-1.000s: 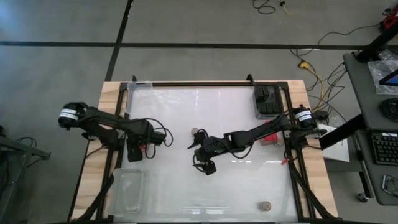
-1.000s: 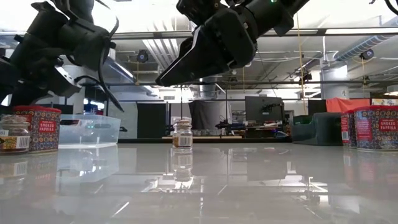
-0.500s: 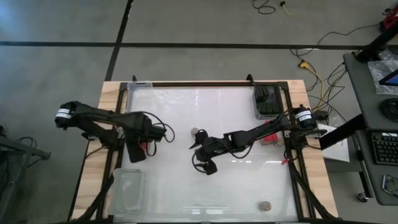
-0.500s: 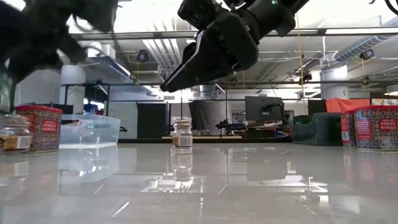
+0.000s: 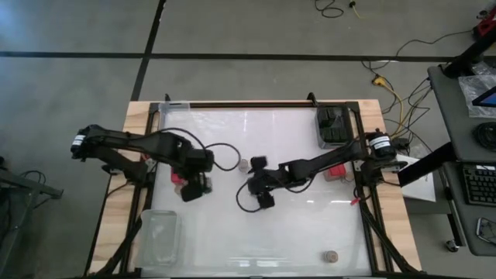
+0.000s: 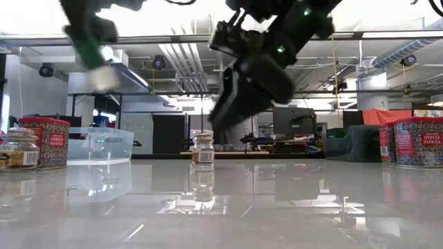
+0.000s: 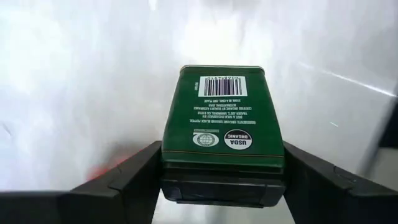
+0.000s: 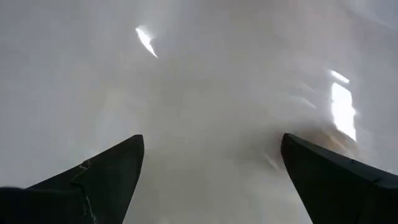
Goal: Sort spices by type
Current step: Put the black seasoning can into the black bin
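Spices are spread over the white table (image 5: 294, 232), and one is in transit. The left gripper (image 7: 224, 177) is closed on a dark green tin (image 7: 222, 127), its two fingers pressed against the tin's sides; the wrist view shows the barcoded face of the tin over bare tabletop. In the high view this gripper sits at about 9 o'clock from table centre, above a red tin (image 5: 177, 180).

The right gripper (image 8: 211, 180) stands wide apart and holds nothing. It hovers near table centre, just beside a small glass jar (image 6: 203, 148), which stands upright at roughly 11 o'clock from centre.

Step in hand, as judged: carrying the dark tin toward its group. A dark tray (image 5: 334, 126) at 2 o'clock holds boxy dark items that appear to be of the same kind, so the next move probably calls for a transfer across the table, or a handover to the right gripper.

Containers:
- Clear tray (image 5: 160, 236) at 7 o'clock: contents cannot be made out.
- Clear tray (image 5: 173, 108) at 11 o'clock: appears to hold nothing.

A round tan-topped jar (image 5: 331, 255) stands alone at 5 o'clock. Red tins (image 6: 418, 141) sit at 3 o'clock.
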{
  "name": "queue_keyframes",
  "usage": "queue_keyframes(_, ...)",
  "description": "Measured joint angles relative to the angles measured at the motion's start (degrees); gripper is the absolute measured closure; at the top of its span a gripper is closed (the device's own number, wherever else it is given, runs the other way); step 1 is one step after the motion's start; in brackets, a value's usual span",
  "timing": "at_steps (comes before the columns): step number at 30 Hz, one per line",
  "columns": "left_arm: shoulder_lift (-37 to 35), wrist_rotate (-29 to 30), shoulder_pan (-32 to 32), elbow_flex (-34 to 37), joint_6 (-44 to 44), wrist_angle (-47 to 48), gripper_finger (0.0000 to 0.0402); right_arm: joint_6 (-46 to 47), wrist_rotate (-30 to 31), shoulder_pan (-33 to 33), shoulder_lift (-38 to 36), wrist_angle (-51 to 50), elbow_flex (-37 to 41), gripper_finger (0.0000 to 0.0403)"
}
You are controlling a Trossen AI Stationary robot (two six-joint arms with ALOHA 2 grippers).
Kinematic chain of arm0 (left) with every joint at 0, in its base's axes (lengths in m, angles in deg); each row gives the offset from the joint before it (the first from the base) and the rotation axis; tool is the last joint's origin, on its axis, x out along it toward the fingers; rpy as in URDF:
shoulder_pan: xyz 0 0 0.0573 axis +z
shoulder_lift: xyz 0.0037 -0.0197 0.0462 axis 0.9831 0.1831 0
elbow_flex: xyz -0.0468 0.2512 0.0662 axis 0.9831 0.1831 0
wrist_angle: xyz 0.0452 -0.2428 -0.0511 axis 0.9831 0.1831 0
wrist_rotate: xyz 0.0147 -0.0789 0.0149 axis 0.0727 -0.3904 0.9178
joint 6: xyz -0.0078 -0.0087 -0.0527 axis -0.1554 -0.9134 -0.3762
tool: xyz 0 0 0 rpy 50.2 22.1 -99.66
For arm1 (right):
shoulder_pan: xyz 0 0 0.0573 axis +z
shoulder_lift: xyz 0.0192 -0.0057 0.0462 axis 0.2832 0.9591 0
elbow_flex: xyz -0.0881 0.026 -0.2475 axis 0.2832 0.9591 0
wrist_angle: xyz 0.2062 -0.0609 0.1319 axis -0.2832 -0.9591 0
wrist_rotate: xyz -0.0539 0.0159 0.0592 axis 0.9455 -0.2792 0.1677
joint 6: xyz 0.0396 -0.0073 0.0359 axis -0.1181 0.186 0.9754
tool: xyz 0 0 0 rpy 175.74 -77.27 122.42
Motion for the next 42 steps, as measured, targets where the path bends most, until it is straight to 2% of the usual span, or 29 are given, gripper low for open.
queue_keyframes(3,2.09,3.76,0.02,0.80,3.89,-4.88,0.0142,0.55,11.18,0.25,-3.16,-9.53,-0.71,0.0035)
queue_keyframes(5,4.10,5.18,0.05,1.62,6.57,-7.45,0.0142,1.67,13.04,0.18,-5.41,-14.07,-0.69,0.0035)
queue_keyframes(8,8.61,5.69,0.74,1.66,9.85,-10.28,0.0141,3.94,12.66,0.26,-8.37,-16.31,-0.40,0.0035)
queue_keyframes(12,15.72,6.61,1.71,-0.52,14.53,-9.09,0.0141,5.19,10.10,0.27,-11.67,-17.07,0.38,0.0035)
queue_keyframes(18,23.13,10.72,3.41,-6.45,20.01,-0.46,0.0141,8.56,8.16,0.64,-15.11,-17.33,2.95,0.0035)
queue_keyframes(22,25.87,14.04,4.77,-9.78,20.71,4.75,0.0141,11.11,8.12,1.06,-16.58,-16.58,6.13,0.0035)
queue_keyframes(30,29.76,13.75,6.63,-11.58,22.21,2.42,0.0141,14.08,8.17,1.42,-17.18,-16.65,9.88,0.0035)
queue_keyframes(42,33.11,12.38,7.10,-12.47,21.42,0.07,0.0141,11.85,8.15,1.67,-17.51,-16.62,8.65,0.0035)
